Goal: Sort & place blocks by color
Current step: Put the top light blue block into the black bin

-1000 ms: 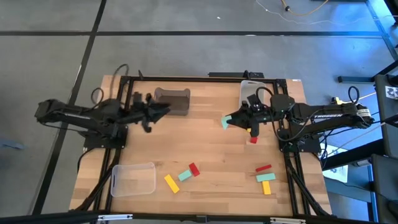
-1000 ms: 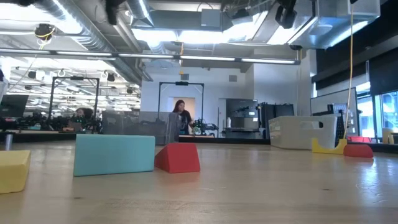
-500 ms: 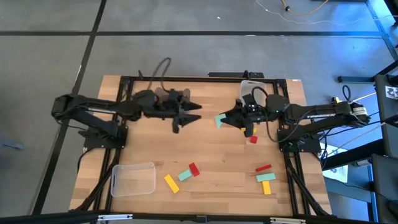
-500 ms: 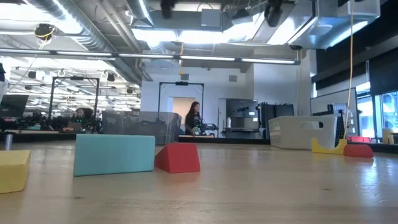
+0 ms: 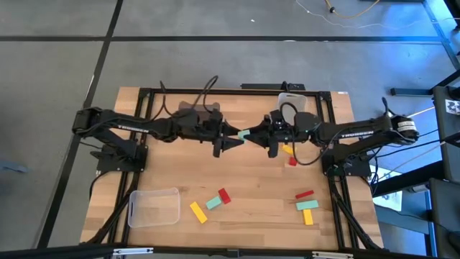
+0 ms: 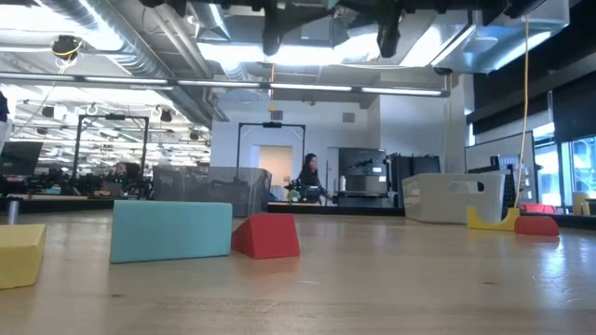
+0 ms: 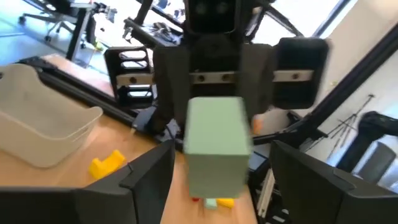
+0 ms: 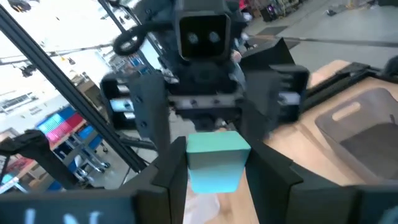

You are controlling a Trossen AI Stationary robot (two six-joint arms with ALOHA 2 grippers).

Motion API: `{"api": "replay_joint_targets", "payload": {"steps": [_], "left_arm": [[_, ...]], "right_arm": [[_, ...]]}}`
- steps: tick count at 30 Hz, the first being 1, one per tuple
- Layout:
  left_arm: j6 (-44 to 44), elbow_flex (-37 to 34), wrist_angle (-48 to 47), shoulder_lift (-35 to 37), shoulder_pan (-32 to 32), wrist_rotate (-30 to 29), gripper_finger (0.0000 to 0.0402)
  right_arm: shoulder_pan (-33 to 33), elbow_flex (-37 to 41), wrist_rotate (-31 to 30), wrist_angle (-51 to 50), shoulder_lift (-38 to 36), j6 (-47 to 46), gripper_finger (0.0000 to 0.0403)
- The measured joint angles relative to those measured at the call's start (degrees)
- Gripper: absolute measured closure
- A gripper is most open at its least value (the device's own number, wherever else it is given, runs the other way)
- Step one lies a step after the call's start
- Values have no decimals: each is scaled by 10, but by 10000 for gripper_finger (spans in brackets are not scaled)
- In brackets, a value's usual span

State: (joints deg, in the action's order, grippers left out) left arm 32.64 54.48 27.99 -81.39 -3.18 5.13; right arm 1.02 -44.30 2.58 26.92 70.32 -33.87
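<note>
From above, the two arms meet over the middle of the wooden worktop [image 5: 172,180]. The right hand [image 5: 253,134] grips a small flat mint-green block [image 5: 244,134]; the left hand [image 5: 234,139] faces it with fingers spread, the block's tip just at them. No block shows in the dark plastic bin [image 5: 199,111] behind the left hand, or in the clear plastic bin [image 5: 153,207] well away from both hands. Loose blocks lie scattered, among them a red block [image 5: 224,196], so sorting looks barely begun.

The low view shows a mint block [image 6: 171,232] and a red one [image 6: 266,235] resting on the worktop, both hands high overhead.

In the left wrist view, the mint-green block sits between its open fingers [image 7: 149,180].

In the right wrist view, its fingers [image 8: 176,163] clamp the block.
</note>
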Motion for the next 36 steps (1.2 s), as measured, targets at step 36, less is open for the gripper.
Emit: {"api": "replay_joint_targets", "payload": {"steps": [36], "left_arm": [[-27, 0, -43, 10, -19, -3, 278]], "right_arm": [[3, 0, -5, 13, 4, 27, 191]]}}
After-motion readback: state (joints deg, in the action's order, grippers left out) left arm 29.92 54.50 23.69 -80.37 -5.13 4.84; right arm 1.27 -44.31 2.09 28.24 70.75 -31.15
